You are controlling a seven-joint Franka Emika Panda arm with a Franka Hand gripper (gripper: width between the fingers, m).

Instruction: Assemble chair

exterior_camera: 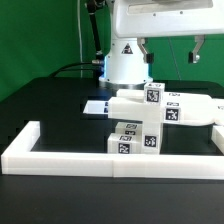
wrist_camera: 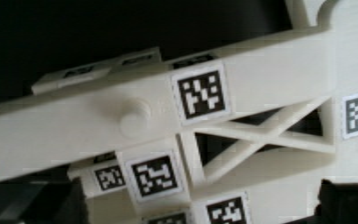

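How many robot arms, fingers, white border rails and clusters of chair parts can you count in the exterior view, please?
robot arm: 1
fingers: 2
white border rail: 1
cluster of chair parts: 1
Total: 5

Gripper (exterior_camera: 170, 50) raised, jaws wide apart

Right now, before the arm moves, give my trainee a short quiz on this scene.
1. True or false: the claw is shut on a chair piece.
2. The chair pieces lie: A) beside the white border rail; B) far from that rail; C) hanging from the claw.
3. Fill in: the square tags on the pieces are black and ____.
Key: 1 false, the claw is open and empty; 2 A; 3 white.
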